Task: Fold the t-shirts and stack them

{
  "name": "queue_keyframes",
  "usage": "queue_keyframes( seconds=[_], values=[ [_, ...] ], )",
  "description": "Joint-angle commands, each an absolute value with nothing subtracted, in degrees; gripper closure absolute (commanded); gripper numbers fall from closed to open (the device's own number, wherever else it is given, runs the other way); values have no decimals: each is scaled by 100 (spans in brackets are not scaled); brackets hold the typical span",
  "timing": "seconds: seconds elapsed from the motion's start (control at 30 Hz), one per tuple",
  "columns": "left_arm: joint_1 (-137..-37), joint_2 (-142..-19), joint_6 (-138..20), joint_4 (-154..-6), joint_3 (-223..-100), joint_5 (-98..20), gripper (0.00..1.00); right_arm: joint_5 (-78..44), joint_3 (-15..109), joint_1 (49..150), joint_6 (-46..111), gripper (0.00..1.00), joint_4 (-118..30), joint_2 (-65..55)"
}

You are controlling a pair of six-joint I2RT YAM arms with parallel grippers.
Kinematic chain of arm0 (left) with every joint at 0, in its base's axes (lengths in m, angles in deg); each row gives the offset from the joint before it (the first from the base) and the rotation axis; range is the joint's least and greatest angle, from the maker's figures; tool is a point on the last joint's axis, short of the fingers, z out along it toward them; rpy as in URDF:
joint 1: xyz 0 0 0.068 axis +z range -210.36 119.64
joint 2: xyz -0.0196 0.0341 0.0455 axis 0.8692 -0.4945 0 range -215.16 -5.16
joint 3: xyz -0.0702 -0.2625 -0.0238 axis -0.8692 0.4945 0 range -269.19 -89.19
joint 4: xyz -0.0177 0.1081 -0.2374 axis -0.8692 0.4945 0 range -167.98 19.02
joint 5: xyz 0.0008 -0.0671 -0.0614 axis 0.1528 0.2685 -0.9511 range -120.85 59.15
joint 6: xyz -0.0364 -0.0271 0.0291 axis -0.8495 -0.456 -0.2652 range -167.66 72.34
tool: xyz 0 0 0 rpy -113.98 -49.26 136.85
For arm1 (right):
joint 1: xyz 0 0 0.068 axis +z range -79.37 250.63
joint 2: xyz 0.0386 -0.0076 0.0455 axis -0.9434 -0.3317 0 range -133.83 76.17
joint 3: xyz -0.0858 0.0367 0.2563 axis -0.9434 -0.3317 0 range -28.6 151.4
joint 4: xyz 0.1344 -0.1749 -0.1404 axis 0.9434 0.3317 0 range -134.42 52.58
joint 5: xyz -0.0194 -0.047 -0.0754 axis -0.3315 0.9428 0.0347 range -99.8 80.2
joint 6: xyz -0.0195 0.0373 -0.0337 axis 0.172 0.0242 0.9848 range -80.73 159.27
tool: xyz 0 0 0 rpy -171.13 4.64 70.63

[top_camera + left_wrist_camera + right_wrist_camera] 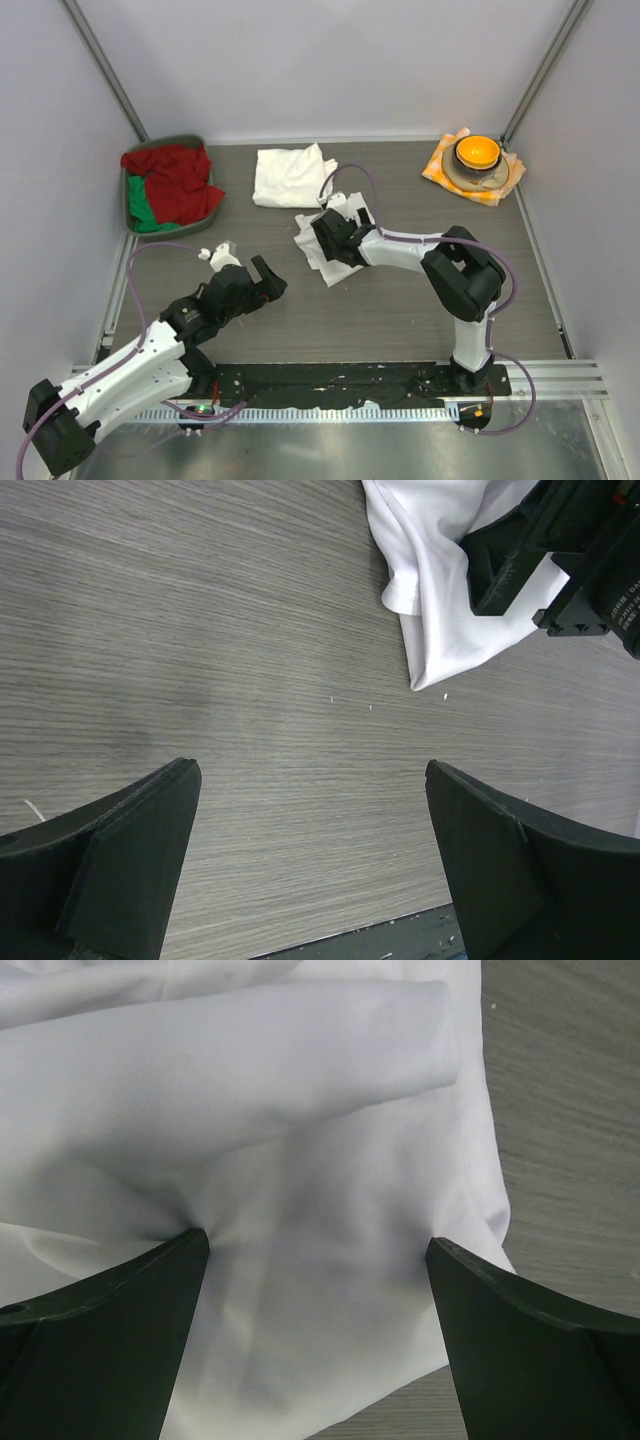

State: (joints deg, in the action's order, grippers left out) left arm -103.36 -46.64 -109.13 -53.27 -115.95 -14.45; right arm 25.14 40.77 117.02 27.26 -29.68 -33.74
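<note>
**Desk:** Where is the shirt, and what have you got on it?

**Me:** The loose t-shirt [260,1100] lies rumpled around the middle of the tabletop [400,330], a little toward the far edge. My right gripper [315,1245] is down on it with the fingers spread wide. Both tips dent the cloth but nothing is pinched. My left gripper [310,770] is just as wide open, over bare wood on the near-left side of the shirt and touching nothing.

**Desk:** What worries you?

**Me:** Layers, mostly. Under my right fingers I see a rolled sleeve and creases running into one tip. If I close here I expect to catch two or three thicknesses, and the shirt would come up as a lump rather than opening flat.

**Desk:** And the left arm?

**Me:** It has no hold. If I pull with the right alone, thin cotton like this will probably drag across the tabletop and not spread. A drag toward the far edge could nudge the folded t-shirt [288,176], which sits near there.

**Desk:** Any clearance problems?

**Me:** Yes. The corner the left would reach for lies just beside my right gripper, so the two could knock together if I hurry. The bin [190,141] in the far-left corner and the bowl [477,152] in the far-right one are well apart from all this.
</note>
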Motion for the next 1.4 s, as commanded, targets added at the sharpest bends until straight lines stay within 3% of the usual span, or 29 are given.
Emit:
queue_keyframes(
  seconds=[0.0, 0.33, 0.53, 0.67, 0.83, 0.97, 1.17, 1.37],
  values=[
    [-10325, -4691, -10848, -5232, -11731, -1363, 0, 2317, 3539, 11721, 1442, 2, -2088, -3413],
    [-10325, -4841, -10866, -5320, -11784, -1442, 0, 489, 3091, 12046, -1064, 3, -1971, -3036],
    [-10325, -4543, -10857, -5127, -11722, -1530, 0, 417, 2784, 12344, -2065, 4, -2042, -2641],
    [-10325, -4358, -10796, -4951, -11722, -1644, 0, 1013, 2721, 12687, -2454, 4, -1631, -2114],
    [-10325, -4401, -10611, -4671, -11941, -1679, 0, 2849, 3579, 13039, -1341, 4, -813, -1489],
    [-10325, -4646, -10550, -4538, -12065, -1670, 0, 3554, 4346, 13599, 756, 1, -268, -1541],
    [-10282, -4919, -10725, -4652, -12074, -1530, 0, 4381, 5331, 14673, 1518, 0, 1436, -2103],
    [-9834, -5061, -10655, -4968, -11820, -1888, 0, 5056, 5095, 16061, 1519, 1, 2501, -2621]
  ],
)
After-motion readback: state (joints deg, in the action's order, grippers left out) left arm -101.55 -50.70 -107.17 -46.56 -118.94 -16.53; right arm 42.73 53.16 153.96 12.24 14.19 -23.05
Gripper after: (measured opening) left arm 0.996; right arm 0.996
